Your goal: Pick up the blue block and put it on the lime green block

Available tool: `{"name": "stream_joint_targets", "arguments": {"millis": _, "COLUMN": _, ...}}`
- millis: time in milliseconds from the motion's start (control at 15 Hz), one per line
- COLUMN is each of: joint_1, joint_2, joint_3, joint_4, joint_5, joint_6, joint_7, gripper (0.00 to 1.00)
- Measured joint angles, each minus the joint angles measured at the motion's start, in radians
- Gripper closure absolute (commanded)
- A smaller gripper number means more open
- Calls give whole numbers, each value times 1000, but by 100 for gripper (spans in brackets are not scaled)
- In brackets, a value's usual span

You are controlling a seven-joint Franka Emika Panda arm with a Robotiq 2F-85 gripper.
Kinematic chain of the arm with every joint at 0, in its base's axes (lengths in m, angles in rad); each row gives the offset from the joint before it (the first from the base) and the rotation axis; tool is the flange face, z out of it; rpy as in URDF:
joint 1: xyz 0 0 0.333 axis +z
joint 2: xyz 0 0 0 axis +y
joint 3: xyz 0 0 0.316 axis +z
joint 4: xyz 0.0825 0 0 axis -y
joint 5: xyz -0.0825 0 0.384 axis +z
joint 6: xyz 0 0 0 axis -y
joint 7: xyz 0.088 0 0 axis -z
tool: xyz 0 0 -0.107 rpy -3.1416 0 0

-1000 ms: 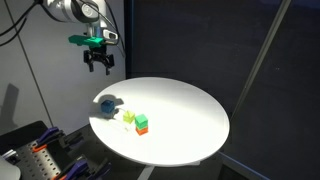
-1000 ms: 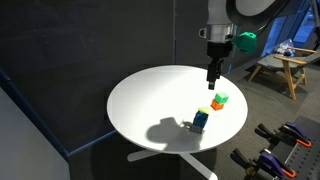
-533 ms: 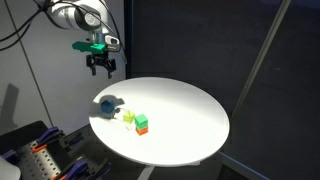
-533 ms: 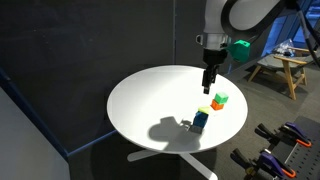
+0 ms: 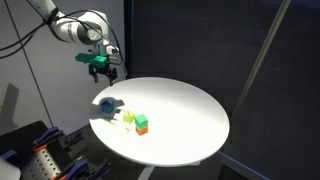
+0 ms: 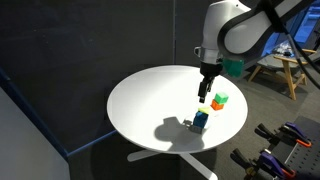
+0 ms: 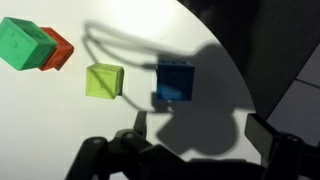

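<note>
The blue block (image 7: 175, 82) sits on the round white table (image 5: 190, 115), partly in the arm's shadow; it shows in both exterior views (image 5: 109, 104) (image 6: 200, 121). The lime green block (image 7: 104, 81) stands just beside it, apart, and shows in both exterior views (image 5: 129, 117) (image 6: 205, 110). My gripper (image 5: 104, 72) (image 6: 203, 95) hangs above the blue block, well clear of it. In the wrist view the gripper (image 7: 200, 130) is open and empty, with the blue block just ahead of its fingers.
A bright green cube (image 7: 24, 45) lies against an orange cube (image 7: 58, 48) beyond the lime green block; in an exterior view the green cube (image 5: 142, 121) sits on the orange one. Dark curtains stand behind the table (image 6: 140, 100). A wooden armchair (image 6: 285, 65) stands off to the side.
My gripper has come down and moved closer to the table, toward the spot above the blue block. The blocks have not moved.
</note>
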Motion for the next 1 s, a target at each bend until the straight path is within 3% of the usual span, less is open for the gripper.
{"name": "stream_joint_targets", "arguments": {"millis": 1000, "joint_1": -15, "joint_2": 106, "joint_3": -8, "joint_4": -43, "joint_5": 0, "joint_6": 114, "joint_7": 130, "gripper": 0}}
